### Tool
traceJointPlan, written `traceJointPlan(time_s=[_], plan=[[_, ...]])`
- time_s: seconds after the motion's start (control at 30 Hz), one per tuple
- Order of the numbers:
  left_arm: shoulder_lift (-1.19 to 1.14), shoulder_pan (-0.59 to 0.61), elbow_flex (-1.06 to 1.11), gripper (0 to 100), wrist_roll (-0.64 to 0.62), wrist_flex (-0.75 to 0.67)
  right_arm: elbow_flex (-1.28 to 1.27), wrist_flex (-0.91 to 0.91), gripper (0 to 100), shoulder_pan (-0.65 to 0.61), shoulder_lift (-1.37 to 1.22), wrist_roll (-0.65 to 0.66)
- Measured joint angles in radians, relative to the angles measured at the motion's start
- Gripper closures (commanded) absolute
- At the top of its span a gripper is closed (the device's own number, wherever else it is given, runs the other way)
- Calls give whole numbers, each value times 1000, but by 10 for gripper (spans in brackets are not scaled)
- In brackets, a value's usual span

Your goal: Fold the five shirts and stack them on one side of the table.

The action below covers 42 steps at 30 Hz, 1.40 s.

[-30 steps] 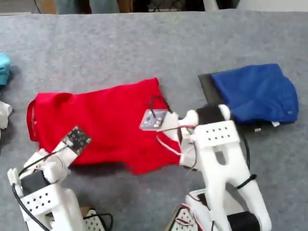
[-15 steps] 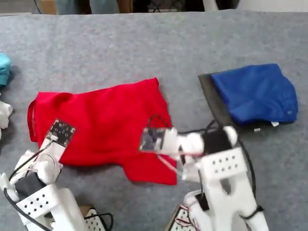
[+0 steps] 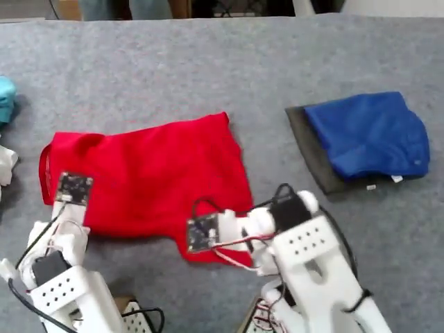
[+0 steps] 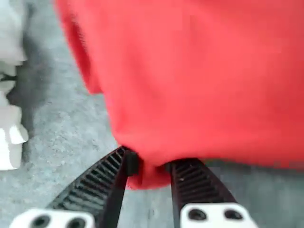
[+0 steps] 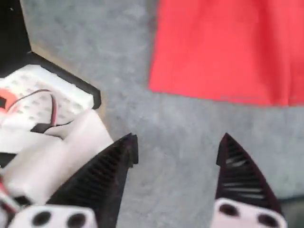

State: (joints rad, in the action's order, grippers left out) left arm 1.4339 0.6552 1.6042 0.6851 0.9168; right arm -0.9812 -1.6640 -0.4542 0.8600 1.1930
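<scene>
The right arm has edged slightly toward the near side. On the grey table (image 3: 208, 62) the red shirt (image 3: 152, 173) lies spread flat and slightly rumpled, an edge loosely between the parted fingers of the left pincer (image 4: 147, 168). The right pincer (image 5: 178, 147) hangs released over bare felt, the red hem just beyond its tips. A folded blue shirt (image 3: 371, 132) lies well apart.
</scene>
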Motion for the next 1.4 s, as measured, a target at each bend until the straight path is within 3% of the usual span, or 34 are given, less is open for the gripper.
traceJointPlan(time_s=[0.13, 0.73, 0.8, 0.97, 1.4], plan=[[0, 0, 15, 877, -98, -83, -101, 104, 729, -74, -11, 43], [0, 0, 34, 877, -106, -101, -334, 404, 731, -117, -11, 164], [0, 0, 34, 878, -109, -101, -347, 434, 757, -117, -11, 164], [0, 0, 34, 878, -110, -101, -350, 454, 939, -117, -11, 176], [0, 0, 34, 878, -110, -101, -313, 470, 920, -72, -12, 252]])
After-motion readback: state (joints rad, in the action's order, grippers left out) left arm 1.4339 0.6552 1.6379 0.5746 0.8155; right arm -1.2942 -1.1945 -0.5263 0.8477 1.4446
